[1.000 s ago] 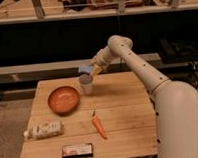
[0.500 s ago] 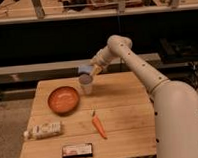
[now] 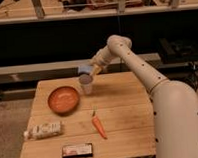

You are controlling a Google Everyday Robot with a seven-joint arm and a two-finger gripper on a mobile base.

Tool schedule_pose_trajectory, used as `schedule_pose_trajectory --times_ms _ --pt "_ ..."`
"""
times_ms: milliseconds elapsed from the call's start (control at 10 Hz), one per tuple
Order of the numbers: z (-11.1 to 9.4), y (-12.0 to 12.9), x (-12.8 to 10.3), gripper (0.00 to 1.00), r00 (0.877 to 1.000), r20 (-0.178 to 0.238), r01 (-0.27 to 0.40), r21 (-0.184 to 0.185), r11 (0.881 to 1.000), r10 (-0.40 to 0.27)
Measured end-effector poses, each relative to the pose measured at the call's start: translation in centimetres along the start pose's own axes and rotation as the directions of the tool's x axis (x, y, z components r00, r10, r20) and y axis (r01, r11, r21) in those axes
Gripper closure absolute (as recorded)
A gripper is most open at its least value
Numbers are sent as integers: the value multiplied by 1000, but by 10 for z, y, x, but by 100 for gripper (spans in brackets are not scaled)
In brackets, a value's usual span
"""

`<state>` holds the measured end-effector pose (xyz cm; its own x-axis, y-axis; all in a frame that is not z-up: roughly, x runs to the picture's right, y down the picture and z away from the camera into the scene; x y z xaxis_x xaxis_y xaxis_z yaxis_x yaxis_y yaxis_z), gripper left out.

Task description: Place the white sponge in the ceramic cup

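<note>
ok so the arm comes in from the right side and reaches across the back of the table, bent down at the wrist. The gripper sits at the back edge, left of centre, and it's pinching the sponge: the pale bluish block hangs off the tip on the left side, with nothing under it but the cup. The sponge is up in the air right over the cup's mouth, not inside it. Can't tell if its bottom edge touches the rim or is just above it

The cup stands upright near the back of the table, dark inside. Just to its left and a bit nearer the front is the bowl, orange-red, wide and shallow; the two look close but apart

In front of the cup, around the middle of the table, a carrot lies at an angle with its green end pointing back toward the cup. At the left edge there's a whitish bottle lying flat, below the bowl. Near the front edge is a dark flat box with a light label, well apart from the rest
</note>
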<state>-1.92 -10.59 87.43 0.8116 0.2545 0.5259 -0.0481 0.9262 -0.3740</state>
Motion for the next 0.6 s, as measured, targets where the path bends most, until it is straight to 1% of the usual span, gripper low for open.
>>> schedule_pose_trajectory --times_ms 600 --pt "2 -1 1 73 1000 -2 7 -2 1000 -7"
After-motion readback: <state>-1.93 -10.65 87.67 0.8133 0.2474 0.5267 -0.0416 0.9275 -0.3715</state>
